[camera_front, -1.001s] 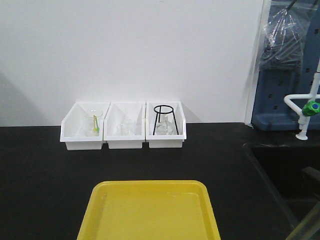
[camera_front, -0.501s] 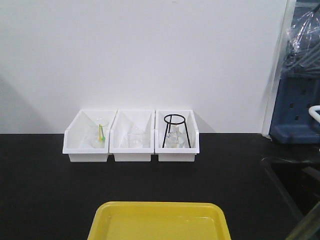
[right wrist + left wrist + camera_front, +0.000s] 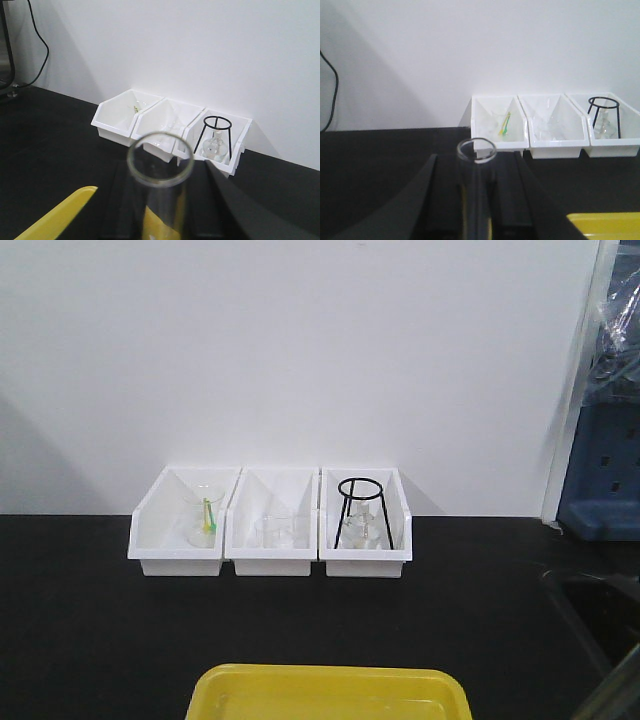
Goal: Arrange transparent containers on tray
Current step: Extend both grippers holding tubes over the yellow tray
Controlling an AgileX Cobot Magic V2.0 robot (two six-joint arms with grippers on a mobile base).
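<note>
Bins (image 3: 270, 565) have drifted right in the front view, and the tray (image 3: 330, 682) has sunk to the bottom edge. My left gripper (image 3: 475, 167) is clamped on the left test tube (image 3: 476, 150), which lies along the fingers with its rim forward. The right gripper (image 3: 162, 200) likewise clamps the right test tube (image 3: 160, 159). The tray lies between them, so I judge both must swing inward.

tray (image 3: 327, 685): near part cut off by bottom edge.
left tube (image 3: 476, 200): base below frame.
right tube (image 3: 160, 205): base below frame; rim blurred.
bin glassware (image 3: 272, 532): faint, but beakers in the left and middle bins and a flask in the right.
</note>
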